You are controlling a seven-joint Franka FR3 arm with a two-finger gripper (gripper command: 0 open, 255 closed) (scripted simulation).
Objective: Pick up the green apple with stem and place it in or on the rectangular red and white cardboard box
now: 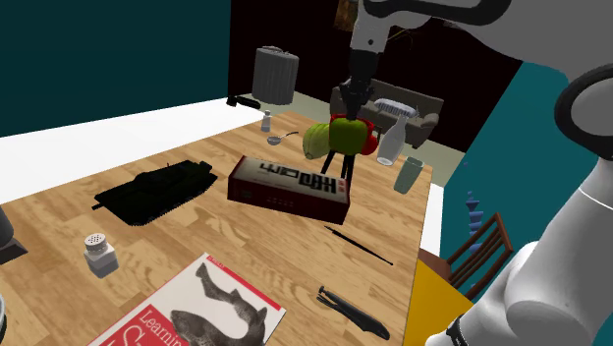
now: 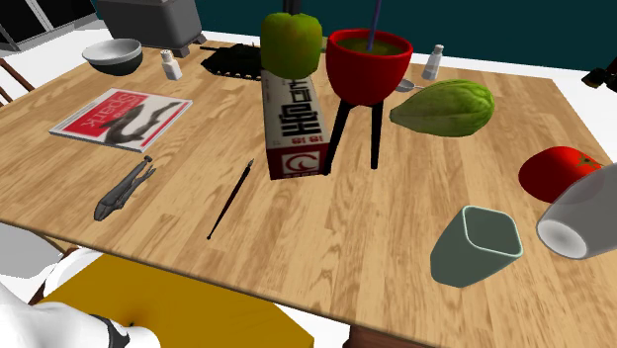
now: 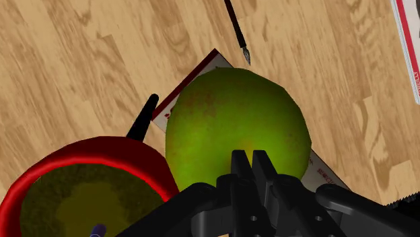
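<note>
Your black gripper [image 3: 249,157] is pinched narrow on the round green apple [image 3: 232,121]; it hangs over the rectangular red-and-white box [image 2: 297,129].

On the light wooden table [image 2: 396,217] I see, at my second exterior view's left, a red and white fish-cover magazine [image 2: 121,117], dark grey pliers [image 2: 124,188] nearer, a thin black pen [image 2: 229,198] beside them, at its right a long green fruit [image 2: 443,107], a pale teal square cup [image 2: 477,245] near.

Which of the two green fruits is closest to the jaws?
The round green apple, right below the gripper over the box; the elongated green fruit lies apart on the table.
</note>
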